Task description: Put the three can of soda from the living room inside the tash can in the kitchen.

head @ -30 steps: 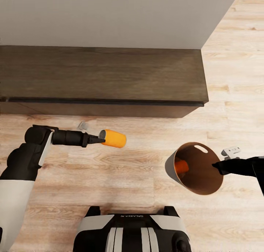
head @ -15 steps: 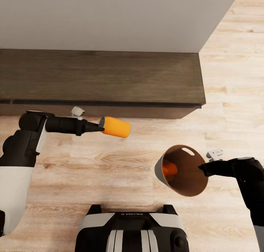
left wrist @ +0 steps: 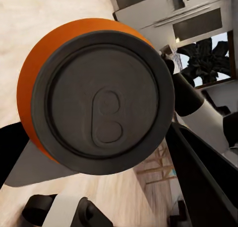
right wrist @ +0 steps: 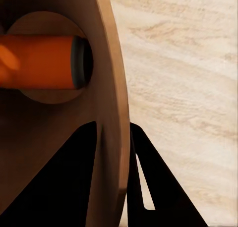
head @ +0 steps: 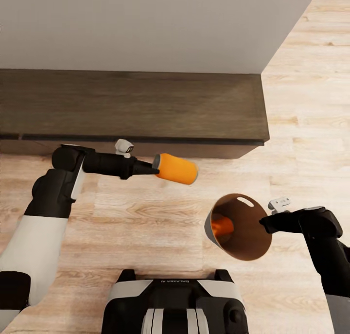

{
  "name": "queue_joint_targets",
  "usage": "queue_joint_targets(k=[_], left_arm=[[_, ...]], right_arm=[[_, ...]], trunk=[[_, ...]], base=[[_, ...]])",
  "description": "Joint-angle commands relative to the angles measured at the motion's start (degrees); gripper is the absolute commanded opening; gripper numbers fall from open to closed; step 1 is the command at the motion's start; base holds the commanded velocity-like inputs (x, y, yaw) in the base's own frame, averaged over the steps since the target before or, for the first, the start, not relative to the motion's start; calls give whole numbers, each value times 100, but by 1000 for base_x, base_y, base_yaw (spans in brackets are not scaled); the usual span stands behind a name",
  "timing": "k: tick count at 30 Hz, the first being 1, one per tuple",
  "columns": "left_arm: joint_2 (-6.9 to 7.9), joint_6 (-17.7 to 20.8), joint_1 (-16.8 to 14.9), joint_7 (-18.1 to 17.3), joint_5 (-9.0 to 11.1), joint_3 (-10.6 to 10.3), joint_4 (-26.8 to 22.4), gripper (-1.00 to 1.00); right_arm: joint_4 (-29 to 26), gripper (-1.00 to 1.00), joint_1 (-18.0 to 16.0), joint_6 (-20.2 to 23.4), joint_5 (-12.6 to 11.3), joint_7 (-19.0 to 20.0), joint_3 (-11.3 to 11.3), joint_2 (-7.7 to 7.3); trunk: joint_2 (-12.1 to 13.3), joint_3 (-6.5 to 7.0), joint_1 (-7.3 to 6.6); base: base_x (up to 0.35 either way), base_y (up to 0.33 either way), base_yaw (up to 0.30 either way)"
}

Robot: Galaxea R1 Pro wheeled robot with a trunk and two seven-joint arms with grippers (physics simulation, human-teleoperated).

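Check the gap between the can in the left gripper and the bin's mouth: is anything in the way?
Nothing visible. The orange can in the left gripper and the trash can, tilted and pinched at its rim by the right gripper, have only bare wood floor beneath the gap. One orange can already lies inside.

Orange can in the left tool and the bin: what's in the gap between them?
Nothing but bare wooden floor, seen in the head view, lies between the orange can and the bin.
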Motion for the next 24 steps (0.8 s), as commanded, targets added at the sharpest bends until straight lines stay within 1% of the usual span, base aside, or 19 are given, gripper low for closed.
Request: queue_joint_targets(k=[1,3,5,6,10,11,15,16,20,21,22,24], left_arm=[[-10,1,0,0,-7,-12,-12,-100],[-30,1,-1,0,-5,-145,-98,-100],[-11,1,-1,0,8,-403,-263,-100],[-2,1,-1,0,16,-491,-320,-100],[14,1,2,0,26,-585,-380,-100],[17,1,4,0,27,-611,-395,-100],[19,1,7,0,25,-645,-411,-100],[13,1,7,0,25,-652,-412,-100],[8,1,7,0,14,-667,-394,-100],[6,1,7,0,9,-675,-389,-100],[1,1,11,0,-1,-699,-382,-100],[-10,1,13,0,-15,-747,-371,-100]], right_arm=[[11,-100,-12,81,-131,28,5,11],[73,-100,-98,81,-79,27,57,41],[158,-100,-167,81,25,26,176,87],[184,-100,-193,81,99,26,217,129],[213,-100,-300,81,258,26,261,239],[219,-100,-354,81,334,26,273,293],[231,-100,-435,81,450,26,294,455],[234,-100,-465,81,520,26,340,552],[242,-100,-563,81,763,26,526,705],[243,-100,-574,81,791,26,544,739],[244,-100,-589,81,835,26,572,819],[245,-100,-603,81,876,26,607,923]], trunk=[[42,19,-23],[122,55,-67],[202,91,-111],[242,109,-133],[402,180,-220],[443,198,-242],[603,270,-330],[643,288,-352],[804,360,-440],[844,378,-462],[884,396,-484],[964,432,-528]], base=[[0,0,0],[0,0,0],[0,0,0],[0,0,0],[0,0,0],[0,0,0],[0,0,0],[0,0,0],[0,0,0],[0,0,0],[0,0,0],[0,0,0]])
